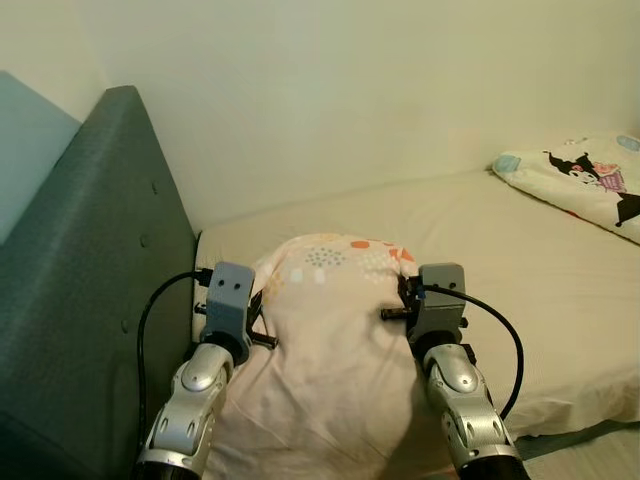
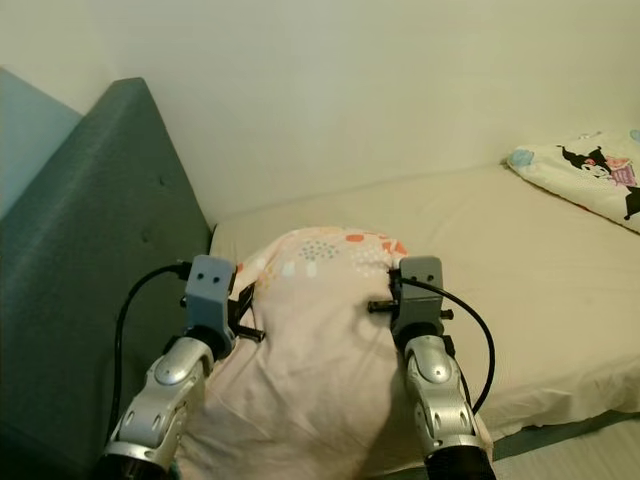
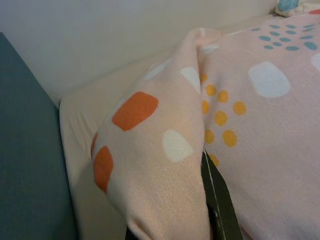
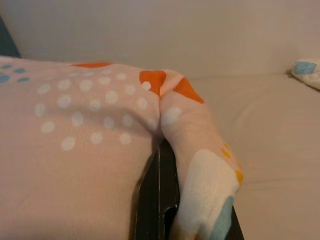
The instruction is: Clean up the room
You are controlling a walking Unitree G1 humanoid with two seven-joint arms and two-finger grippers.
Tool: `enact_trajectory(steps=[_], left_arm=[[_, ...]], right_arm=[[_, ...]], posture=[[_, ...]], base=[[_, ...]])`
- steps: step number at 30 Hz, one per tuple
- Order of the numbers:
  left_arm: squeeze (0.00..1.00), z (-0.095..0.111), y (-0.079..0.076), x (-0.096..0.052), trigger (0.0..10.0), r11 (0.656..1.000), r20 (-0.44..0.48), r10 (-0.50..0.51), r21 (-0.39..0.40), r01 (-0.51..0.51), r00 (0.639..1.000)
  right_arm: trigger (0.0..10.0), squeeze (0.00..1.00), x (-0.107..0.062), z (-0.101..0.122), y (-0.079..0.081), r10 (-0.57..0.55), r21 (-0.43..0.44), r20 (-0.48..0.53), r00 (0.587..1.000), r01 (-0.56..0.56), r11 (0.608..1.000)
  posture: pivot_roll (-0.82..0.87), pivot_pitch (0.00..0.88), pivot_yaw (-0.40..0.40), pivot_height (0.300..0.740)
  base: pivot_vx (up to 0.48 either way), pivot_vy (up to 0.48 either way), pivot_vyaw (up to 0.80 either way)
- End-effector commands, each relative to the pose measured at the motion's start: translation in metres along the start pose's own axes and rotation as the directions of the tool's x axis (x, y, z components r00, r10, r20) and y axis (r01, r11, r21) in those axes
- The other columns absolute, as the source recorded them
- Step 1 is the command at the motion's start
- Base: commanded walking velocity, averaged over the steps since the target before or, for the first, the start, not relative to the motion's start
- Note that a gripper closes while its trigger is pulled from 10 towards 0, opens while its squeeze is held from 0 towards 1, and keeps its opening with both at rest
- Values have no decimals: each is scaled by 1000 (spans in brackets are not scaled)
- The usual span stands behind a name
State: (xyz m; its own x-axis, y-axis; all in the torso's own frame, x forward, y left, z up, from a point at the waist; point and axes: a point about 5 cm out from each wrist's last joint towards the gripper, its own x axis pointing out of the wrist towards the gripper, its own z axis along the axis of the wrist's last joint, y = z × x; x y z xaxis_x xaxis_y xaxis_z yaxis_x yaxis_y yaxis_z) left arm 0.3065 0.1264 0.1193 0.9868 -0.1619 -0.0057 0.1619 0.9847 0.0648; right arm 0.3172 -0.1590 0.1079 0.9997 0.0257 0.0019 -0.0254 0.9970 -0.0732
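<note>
We cannot see either gripper's fingertips, buried in the pink pillow (its near end is cropped); the far-right cartoon blanket is cropped too.

Both arms reach forward side by side, each gripper clamped on a pillow corner.

The left gripper pinches the pillow's left edge, one black finger pressed against the cloth. The right gripper pinches the right edge, its fingers closed around a fold. Both silver forearms angle upward, wrists level, cables looping outward.
</note>
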Motion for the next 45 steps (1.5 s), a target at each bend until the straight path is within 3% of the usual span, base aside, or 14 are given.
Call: enact_trajectory(steps=[1,18,33,45], left_arm=[[0,6,8,2,10000,1000,17,24,18,-25,1000],[0,10,3,1,10000,999,22,-13,43,12,1000],[0,4,4,-3,10000,999,6,5,34,-5,1000],[0,11,-2,0,10000,997,27,-55,54,53,998]], right_arm=[[10000,0,5,9,-1,-3,-7,34,999,3,1000],[10000,0,7,8,0,6,-10,26,1000,-6,1000],[10000,0,6,7,-1,25,-26,13,1000,-25,999],[10000,0,4,5,-2,1,-13,21,1000,-1,1000]], posture=[[-78,59,66,720],[-74,59,63,656],[-80,52,44,641],[-74,49,63,641]], base=[[0,0,0],[0,0,0],[0,0,0],[0,0,0]])
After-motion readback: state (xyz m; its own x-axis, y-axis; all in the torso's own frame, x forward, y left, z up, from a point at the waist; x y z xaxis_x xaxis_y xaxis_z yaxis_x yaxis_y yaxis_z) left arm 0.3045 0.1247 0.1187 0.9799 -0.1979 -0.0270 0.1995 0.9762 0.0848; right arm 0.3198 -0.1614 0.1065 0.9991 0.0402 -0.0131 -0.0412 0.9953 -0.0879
